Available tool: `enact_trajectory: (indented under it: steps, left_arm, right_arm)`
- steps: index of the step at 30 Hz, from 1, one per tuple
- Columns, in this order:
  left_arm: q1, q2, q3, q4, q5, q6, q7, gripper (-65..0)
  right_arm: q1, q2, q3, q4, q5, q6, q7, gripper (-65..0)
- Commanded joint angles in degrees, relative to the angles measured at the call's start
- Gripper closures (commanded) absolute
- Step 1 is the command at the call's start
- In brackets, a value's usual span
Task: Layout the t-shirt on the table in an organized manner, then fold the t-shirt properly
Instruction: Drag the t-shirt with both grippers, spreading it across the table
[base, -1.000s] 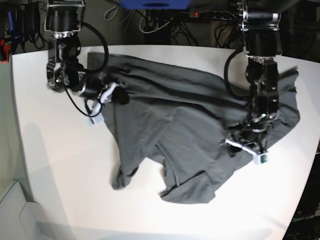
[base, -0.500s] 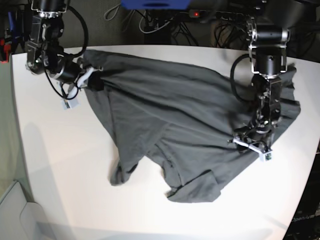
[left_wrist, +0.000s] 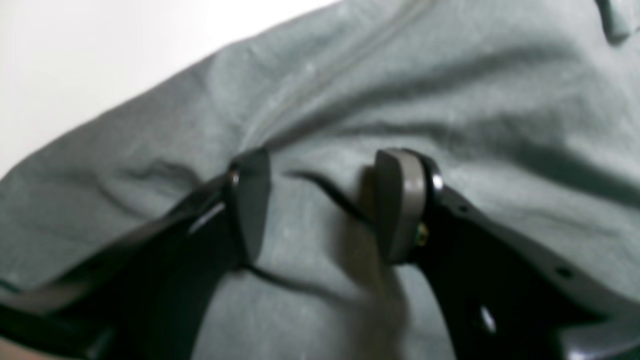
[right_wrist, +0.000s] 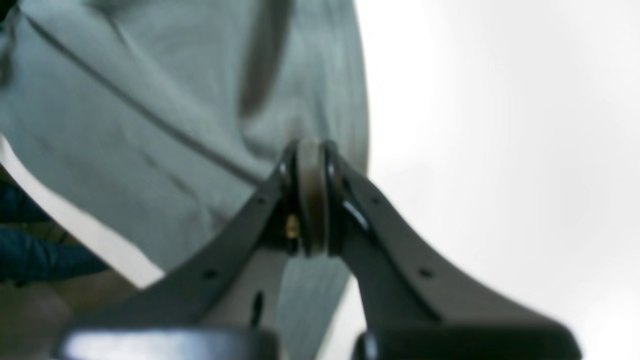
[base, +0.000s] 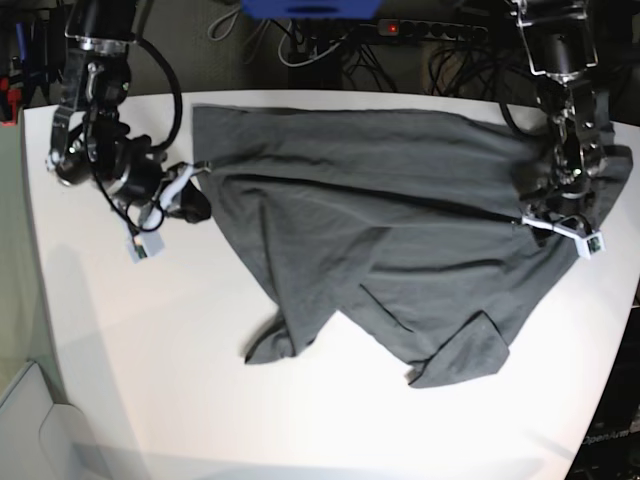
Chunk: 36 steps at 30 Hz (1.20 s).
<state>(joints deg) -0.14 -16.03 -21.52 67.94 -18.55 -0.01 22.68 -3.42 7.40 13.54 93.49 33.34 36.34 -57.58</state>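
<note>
Two hands work the t-shirt (base: 380, 220): right hand (right_wrist: 311, 200) shut but empty above its edge, left hand (left_wrist: 320, 205) part open, dragging the cloth; tugging harder could drag it off the desk (base: 150, 350)

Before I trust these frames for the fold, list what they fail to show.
- Base view: cloth under the left gripper is hidden by the arm.
- Base view: the t-shirt hides its own collar.
- Left wrist view: how firmly the part-open fingertips press the cloth is not shown.
- Right wrist view: the t-shirt edge beyond the right gripper is blurred.
</note>
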Motion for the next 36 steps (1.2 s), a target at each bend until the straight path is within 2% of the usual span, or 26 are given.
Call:
enact_trajectory:
  steps: [1,5,9,12,17,21,26,29,33,36]
  left_arm:
    - [-0.52,-0.72,-0.59,1.2,-0.22,0.05,0.05,-32.9]
    - [-0.52,-0.72,-1.21,1.64,-0.22,-0.03,0.05,-32.9]
    - [-0.96,-0.54,-1.03,3.13,-0.22,0.14,0.05,-32.9]
    - [-0.96,1.39,-1.21,8.32,-0.22,0.05,0.05,-32.9]
    - [-3.77,4.21,0.81,12.8,-0.05,-0.12,0.05,-32.9]
    - [-8.25,5.35,5.12,8.32,0.22,0.23,0.05,-32.9]
    - [-13.62,5.35,8.81,-2.23,0.22,0.23,-0.39,-32.9]
    - [-16.25,4.82,7.32,-8.03,0.22,0.23,-0.48,-32.9]
    - [-18.45,3.07,3.19,-13.39,0.22,0.23,-0.48,-32.9]
    - [-18.45,2.36,1.08,-13.83,0.13,0.05,-0.48,-32.9]
  right_arm:
    - [2.06,0.03,-0.57,0.97,0.81,0.54,0.83,0.0]
    - [7.24,-0.94,-7.43,-0.17,0.81,0.54,1.27,0.0]
    - [13.4,-3.57,-14.2,-8.97,0.81,0.54,1.63,0.0]
    - [16.65,-4.98,-15.08,-18.2,0.81,0.54,3.74,0.0]
    - [17.71,-4.81,-15.17,-26.72,0.81,0.54,8.92,0.0]
    - [17.44,-3.31,-15.17,-28.83,0.81,0.54,9.63,0.0]
    - [17.18,-0.76,-14.99,-29.01,0.81,0.45,9.63,0.0]
    - [16.39,1.88,-14.73,-28.83,0.81,0.1,9.45,0.0]
    - [14.72,4.87,-14.64,-28.66,0.81,-3.85,9.71,0.0]
    - [13.31,6.8,-14.64,-28.57,0.9,-4.47,10.86,0.0]
